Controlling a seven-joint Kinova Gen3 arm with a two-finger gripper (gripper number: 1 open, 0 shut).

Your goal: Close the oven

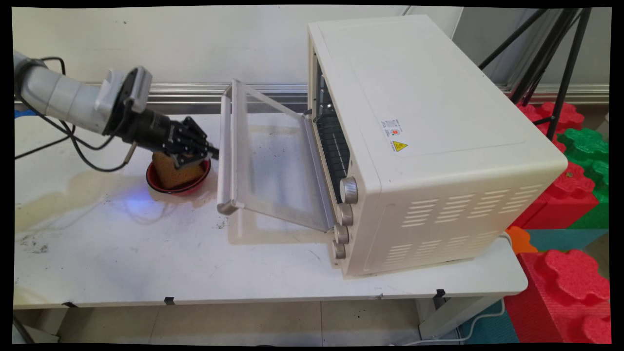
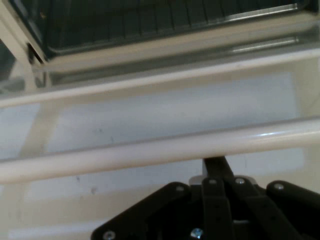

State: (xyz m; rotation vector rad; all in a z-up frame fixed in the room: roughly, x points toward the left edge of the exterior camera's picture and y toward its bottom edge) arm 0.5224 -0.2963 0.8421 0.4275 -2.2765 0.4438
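A cream toaster oven (image 1: 438, 122) stands on the right half of the white table, its glass door (image 1: 273, 165) hanging open toward the left. My gripper (image 1: 213, 153) is shut and empty, with its tips against the door's handle bar (image 1: 224, 146). In the hand view the joined fingers (image 2: 215, 167) reach up to that pale handle bar (image 2: 150, 152); beyond it lie the door glass (image 2: 165, 110) and the dark oven rack (image 2: 150, 20). Just below the gripper sits a red bowl (image 1: 152, 181) with a brown slice of bread (image 1: 168, 175) standing in it.
Several metal knobs (image 1: 348, 190) line the oven's front edge. Brownish stains (image 1: 53, 200) mark the table (image 1: 146, 263) left of the bowl. Black tripod legs (image 1: 560, 58) and red and green foam blocks (image 1: 575, 185) stand off the table's right end.
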